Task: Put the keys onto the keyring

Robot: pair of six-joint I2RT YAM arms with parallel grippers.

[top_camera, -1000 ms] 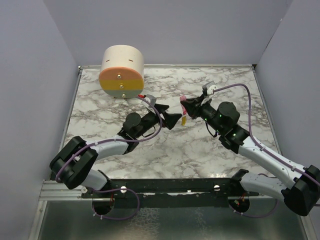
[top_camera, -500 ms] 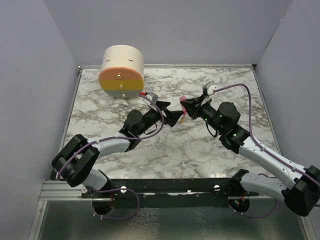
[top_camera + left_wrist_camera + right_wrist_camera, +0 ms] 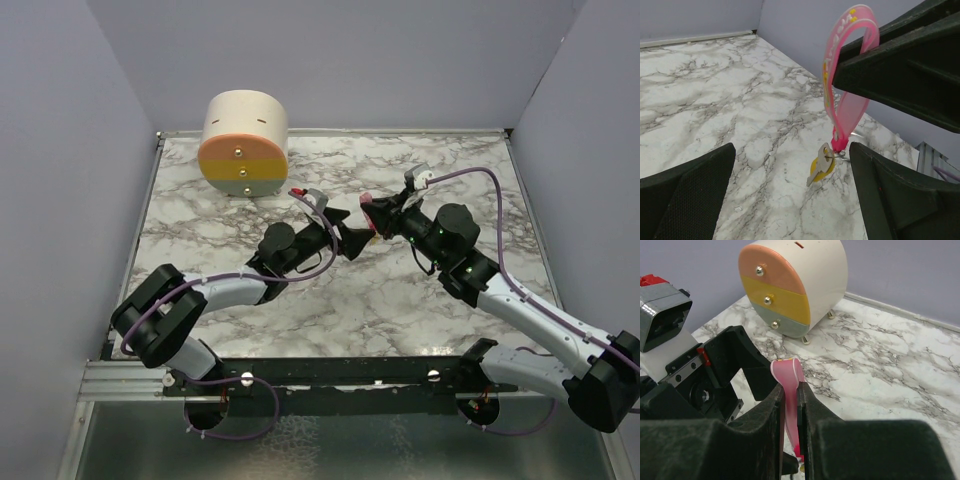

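the slim pink strap keyring point(image 3: 847, 100), clamped in the right pincer point(image 3: 791, 392) at frame centre, seems already threaded with the small yellow-headed key point(image 3: 819, 169); the left pincer point(image 3: 790, 150) is held wide apart.

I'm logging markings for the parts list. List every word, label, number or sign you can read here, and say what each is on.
No text can be read.
On the pink strap: yellow printing along its edge, too blurred and edge-on to read.
On the key: nothing legible.
On the drawer unit: no text.
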